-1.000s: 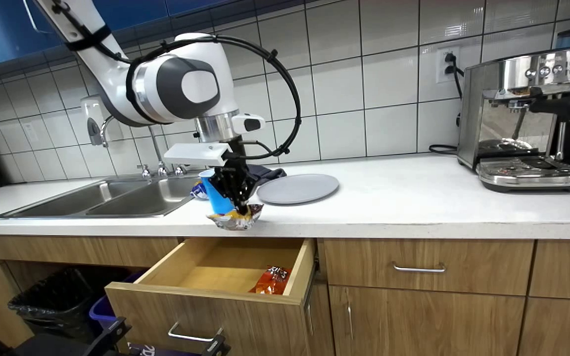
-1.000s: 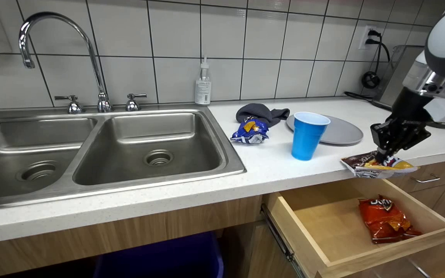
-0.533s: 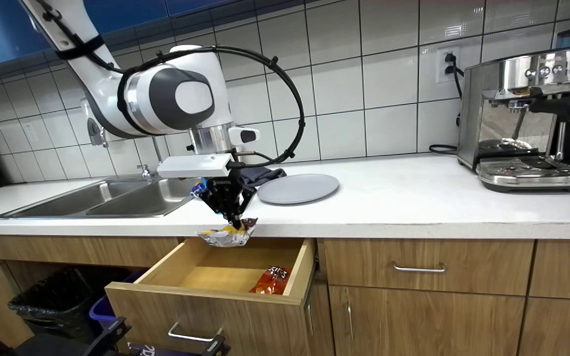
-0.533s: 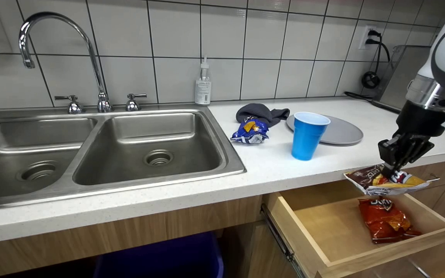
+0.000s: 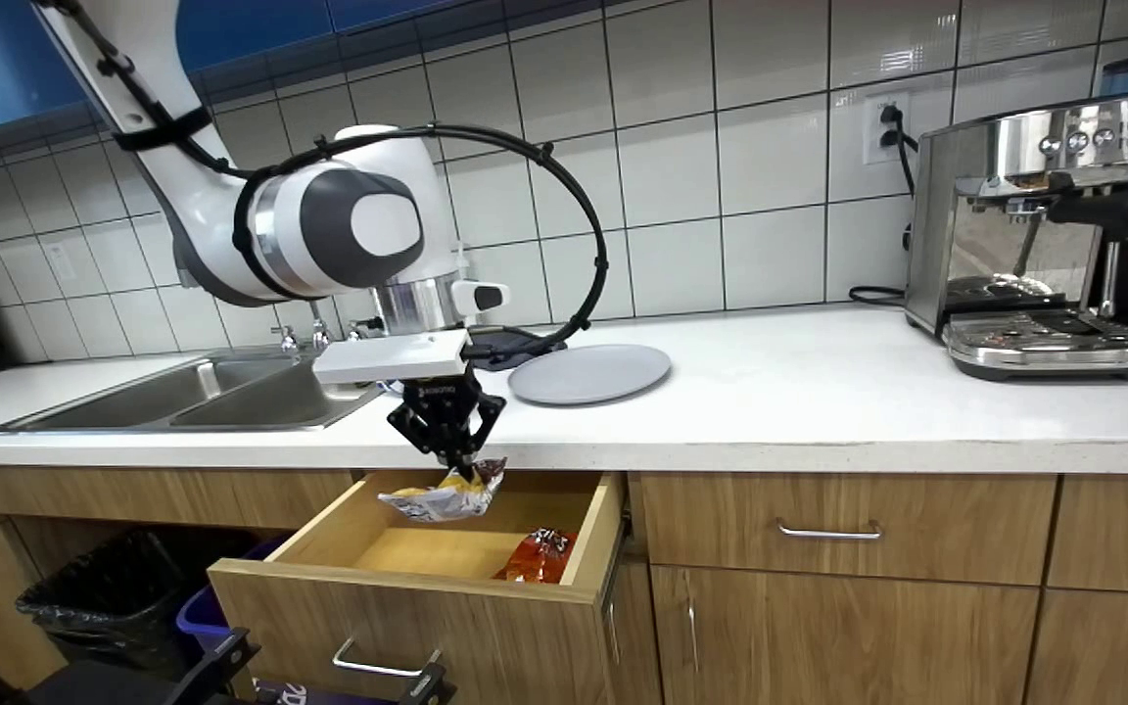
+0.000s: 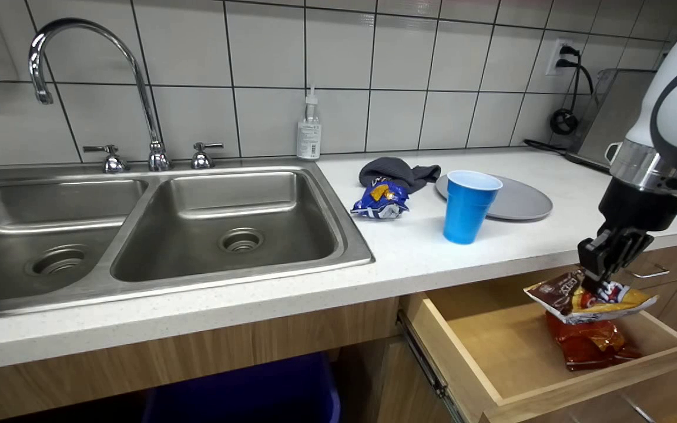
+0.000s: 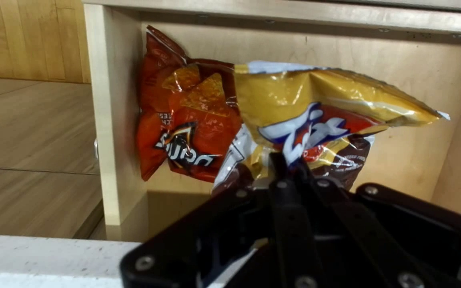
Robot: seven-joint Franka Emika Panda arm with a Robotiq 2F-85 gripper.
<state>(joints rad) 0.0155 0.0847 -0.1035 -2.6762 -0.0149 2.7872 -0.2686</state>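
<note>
My gripper (image 7: 290, 164) is shut on a yellow, brown and white chip bag (image 7: 314, 92), pinching its middle so the foil bunches between the fingertips. The held bag hangs over an open wooden drawer (image 6: 503, 346), close to the counter's front edge in both exterior views. A red chip bag (image 7: 206, 120) lies inside that drawer against one side wall. In the wrist view the held bag overlaps part of the red one; in an exterior view it covers the top of the red bag (image 6: 591, 349). Whether the two bags touch cannot be told.
On the white counter stand a blue cup (image 6: 471, 211), a grey plate (image 5: 591, 374), a blue chip bag (image 6: 381, 198) and a dark cloth (image 6: 397, 171). A double sink (image 5: 231, 392) lies to one side, an espresso machine (image 5: 1034, 235) to the other. A black-lined bin (image 5: 94, 587) sits below.
My gripper has moved off the counter's edge and down over the drawer, carrying the yellow and brown bag. The red bag and the drawer have stayed put.
</note>
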